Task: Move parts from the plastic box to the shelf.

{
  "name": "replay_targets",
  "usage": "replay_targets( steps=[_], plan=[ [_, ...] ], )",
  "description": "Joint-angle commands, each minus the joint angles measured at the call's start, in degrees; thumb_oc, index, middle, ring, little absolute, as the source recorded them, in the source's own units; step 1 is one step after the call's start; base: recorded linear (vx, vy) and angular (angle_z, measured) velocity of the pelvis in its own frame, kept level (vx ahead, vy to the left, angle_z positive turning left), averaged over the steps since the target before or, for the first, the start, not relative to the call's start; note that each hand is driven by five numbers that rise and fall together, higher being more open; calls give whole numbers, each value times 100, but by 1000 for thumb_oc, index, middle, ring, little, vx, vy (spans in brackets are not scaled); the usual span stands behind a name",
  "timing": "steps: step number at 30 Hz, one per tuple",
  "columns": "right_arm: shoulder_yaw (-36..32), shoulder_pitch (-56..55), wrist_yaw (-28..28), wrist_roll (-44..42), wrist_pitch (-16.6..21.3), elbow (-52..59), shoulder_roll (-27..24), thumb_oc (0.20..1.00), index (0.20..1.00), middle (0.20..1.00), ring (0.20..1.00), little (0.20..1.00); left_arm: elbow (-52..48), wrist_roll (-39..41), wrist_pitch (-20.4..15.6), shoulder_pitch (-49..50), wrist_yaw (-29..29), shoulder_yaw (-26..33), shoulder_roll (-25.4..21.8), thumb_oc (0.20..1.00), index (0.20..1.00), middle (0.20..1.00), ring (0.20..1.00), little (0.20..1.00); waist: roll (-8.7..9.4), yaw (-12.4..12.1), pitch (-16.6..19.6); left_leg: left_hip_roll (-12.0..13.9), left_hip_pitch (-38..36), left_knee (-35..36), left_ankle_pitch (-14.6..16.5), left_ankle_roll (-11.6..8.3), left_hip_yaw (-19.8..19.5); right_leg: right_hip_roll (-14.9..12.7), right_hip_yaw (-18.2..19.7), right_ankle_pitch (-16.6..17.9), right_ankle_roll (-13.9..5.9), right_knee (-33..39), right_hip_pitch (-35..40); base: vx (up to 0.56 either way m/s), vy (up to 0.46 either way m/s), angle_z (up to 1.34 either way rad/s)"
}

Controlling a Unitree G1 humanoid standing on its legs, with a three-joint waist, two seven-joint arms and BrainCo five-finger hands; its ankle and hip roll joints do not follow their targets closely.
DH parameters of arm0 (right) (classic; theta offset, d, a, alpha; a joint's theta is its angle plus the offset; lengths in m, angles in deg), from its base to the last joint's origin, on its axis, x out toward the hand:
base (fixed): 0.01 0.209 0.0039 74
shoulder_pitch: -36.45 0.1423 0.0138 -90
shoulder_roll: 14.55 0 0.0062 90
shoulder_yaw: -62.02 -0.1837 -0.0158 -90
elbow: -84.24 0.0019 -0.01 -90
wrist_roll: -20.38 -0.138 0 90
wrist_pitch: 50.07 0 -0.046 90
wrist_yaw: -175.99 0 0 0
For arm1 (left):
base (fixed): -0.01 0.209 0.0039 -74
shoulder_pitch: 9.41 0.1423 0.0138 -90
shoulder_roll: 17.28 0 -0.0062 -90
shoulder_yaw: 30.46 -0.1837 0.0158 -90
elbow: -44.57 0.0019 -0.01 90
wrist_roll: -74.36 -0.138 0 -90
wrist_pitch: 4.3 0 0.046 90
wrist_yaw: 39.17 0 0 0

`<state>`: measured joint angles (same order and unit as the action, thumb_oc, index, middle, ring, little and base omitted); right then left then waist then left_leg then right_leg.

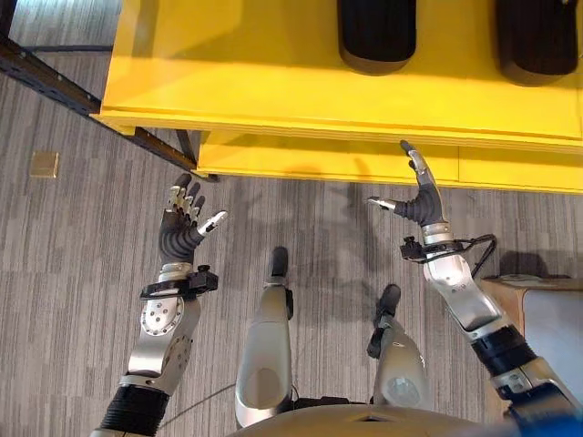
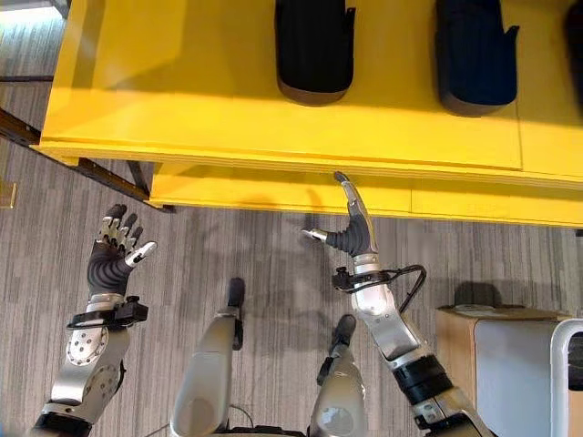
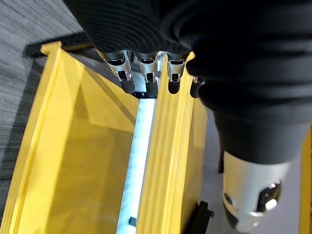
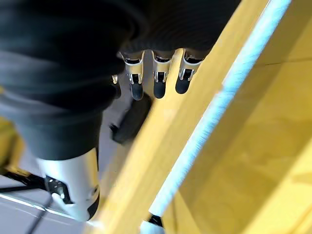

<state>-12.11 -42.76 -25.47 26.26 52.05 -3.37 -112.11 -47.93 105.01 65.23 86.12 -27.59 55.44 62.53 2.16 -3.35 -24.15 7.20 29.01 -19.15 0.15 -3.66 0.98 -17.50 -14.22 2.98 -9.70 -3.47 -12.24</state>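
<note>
Facing the yellow shelf [image 1: 273, 82], where at least three black parts [image 1: 376, 32] already rest, left hand [image 1: 182, 223] and right hand [image 1: 421, 196] hover released, empty; next reach should return toward the plastic box [image 2: 569, 373], avoiding the shelf edge.

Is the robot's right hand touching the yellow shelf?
Cannot tell. In the left eye view the right hand reaches up with straight fingers whose tips overlap the yellow shelf front edge, but from above a gap or contact looks alike.
</note>
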Motion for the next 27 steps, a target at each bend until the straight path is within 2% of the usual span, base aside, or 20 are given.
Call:
replay_targets(
  steps=[1, 3, 6, 9, 10, 11, 12, 13, 16, 17, 18, 20, 22, 23, 24, 25, 26, 27],
  plan=[
    [-233, -100, 139, -312, 581, 480, -136, 1000, 1000, 1000, 1000, 1000, -81, -192, -286, 120, -72, 155, -94, 1000, 1000, 1000, 1000, 1000, 182, 82, 316, 277, -305, 454, -27, -23, -30, 61, -79, -23, -37, -185, 299, -1, -53, -18],
    [-346, -524, 342, -527, 732, 852, -158, 1000, 1000, 1000, 1000, 1000, -28, -233, -300, 159, -175, 163, -110, 1000, 1000, 1000, 1000, 1000, 196, 234, 498, 465, -679, 893, -264, -120, 125, 181, 61, -13, -35, -38, 355, 22, -85, -34],
    [-410, -757, 467, -674, 761, 967, -162, 1000, 1000, 1000, 1000, 1000, -19, -222, -299, 209, -230, 171, -84, 1000, 1000, 1000, 1000, 1000, 196, 288, 604, 559, -923, 1163, -403, -178, 254, 258, 181, -34, -22, 23, 394, 25, -68, -35],
    [-577, -1021, 628, -974, 824, 1024, -149, 1000, 1000, 1000, 1000, 1000, 10, -219, -304, 197, -348, 162, -42, 1000, 1000, 1000, 1000, 1000, 162, 438, 771, 798, -1260, 1514, -629, -298, 410, 430, 340, -198, 38, -47, 406, 14, -109, -39],
    [-592, -1071, 691, -1062, 820, 1030, -149, 1000, 1000, 1000, 1000, 1000, 22, -197, -298, 205, -384, 147, -37, 1000, 1000, 1000, 1000, 1000, 145, 452, 801, 858, -1358, 1581, -664, -309, 438, 496, 409, -268, 76, -111, 399, 13, -174, -22],
    [-639, -1120, 775, -1268, 860, 993, -126, 1000, 1000, 1000, 1000, 1000, 18, -197, -278, 217, -424, 141, -1, 1000, 1000, 1000, 1000, 1000, 127, 524, 862, 1023, -1561, 1687, -732, -333, 488, 649, 581, -444, 152, -317, 358, 11, -120, -23],
    [-643, -1119, 777, -1270, 858, 996, -128, 1000, 1000, 1000, 1000, 1000, 18, -198, -278, 213, -425, 140, 0, 1000, 1000, 1000, 1000, 1000, 123, 514, 868, 1030, -1552, 1703, -758, -331, 497, 657, 591, -425, 159, -315, 335, 14, -210, -39],
    [-648, -1135, 871, -1438, 883, 1001, -113, 1000, 1000, 1000, 1000, 1000, 19, -147, -277, 219, -487, 141, 51, 1000, 1000, 1000, 1000, 1000, 113, 571, 892, 1178, -1740, 1752, -796, -356, 579, 830, 767, -609, 242, -558, 291, 4, -110, -51],
    [-667, -1160, 925, -1593, 901, 983, -111, 1000, 1000, 1000, 1000, 1000, 13, -113, -265, 233, -512, 109, 90, 1000, 1000, 1000, 1000, 1000, 99, 592, 908, 1265, -1853, 1795, -846, -380, 664, 930, 849, -684, 289, -671, 266, 7, -171, -50],
    [-729, -1194, 1034, -1794, 910, 1001, -131, 1000, 1000, 1000, 1000, 1000, -2, -73, -252, 230, -592, 40, 168, 1000, 1000, 1000, 1000, 1000, 45, 657, 951, 1445, -1988, 1780, -1000, -398, 730, 1182, 932, -897, 468, -962, 208, -3, -225, -23],
    [-731, -1196, 1036, -1797, 909, 1003, -133, 1000, 1000, 1000, 1000, 1000, -2, -73, -252, 230, -593, 39, 170, 1000, 1000, 1000, 1000, 1000, 41, 653, 949, 1451, -1993, 1784, -1003, -402, 732, 1187, 934, -901, 471, -970, 206, -7, -309, -10],
    [-838, -1289, 1003, -1763, 894, 991, -177, 1000, 1000, 1000, 1000, 1000, 21, -65, -204, 165, -660, -44, 216, 1000, 1000, 1000, 1000, 1000, -20, 679, 935, 1516, -1934, 1693, -1308, -441, 756, 1308, 848, -1002, 604, -1017, 253, -27, -185, -12],
    [-1034, -1437, 891, -1636, 890, 961, -204, 1000, 1000, 1000, 1000, 1000, 34, -95, -184, 108, -697, -86, 249, 1000, 1000, 1000, 1000, 1000, -64, 739, 900, 1522, -1803, 1586, -1666, -462, 868, 1369, 681, -1049, 725, -938, 413, -63, -283, 20],
    [-1189, -1592, 798, -1510, 892, 967, -219, 1000, 1000, 1000, 1000, 1000, 39, -111, -177, 65, -734, -131, 265, 1000, 1000, 1000, 1000, 1000, -87, 826, 888, 1470, -1678, 1380, -1673, -446, 1107, 1373, 578, -1004, 803, -830, 517, -55, -227, 60],
    [-1191, -1596, 797, -1508, 891, 970, -219, 1000, 1000, 1000, 1000, 1000, 39, -111, -176, 66, -735, -133, 265, 1000, 1000, 1000, 1000, 1000, -88, 827, 889, 1469, -1672, 1368, -1665, -444, 1103, 1371, 575, -1002, 801, -825, 521, 17, -195, 84],
    [-1279, -1715, 734, -1403, 881, 977, -192, 1000, 1000, 1000, 1000, 1000, 48, -116, -165, 77, -751, -139, 293, 1000, 1000, 1000, 1000, 1000, -75, 909, 925, 1330, -1733, 1267, -1354, -490, 1217, 1320, 556, -1088, 785, -718, 662, 58, -100, 71],
    [-1311, -1759, 723, -1318, 858, 949, -198, 1000, 1000, 1000, 1000, 1000, 38, -116, -177, 113, -769, -132, 309, 1000, 1000, 1000, 1000, 1000, -100, 898, 940, 1077, -1727, 1235, -1129, -415, 1142, 1326, 566, -1042, 785, -592, 712, 17, -91, 63],
    [-1304, -1768, 723, -1247, 832, 848, -163, 1000, 1000, 1000, 1000, 1000, 57, -164, -156, 203, -746, -125, 393, 1000, 1000, 1000, 1000, 1000, -160, 810, 966, 486, -1675, 1307, -882, -150, 863, 1352, 573, -821, 779, -382, 766, -34, -15, 33]
  ],
)
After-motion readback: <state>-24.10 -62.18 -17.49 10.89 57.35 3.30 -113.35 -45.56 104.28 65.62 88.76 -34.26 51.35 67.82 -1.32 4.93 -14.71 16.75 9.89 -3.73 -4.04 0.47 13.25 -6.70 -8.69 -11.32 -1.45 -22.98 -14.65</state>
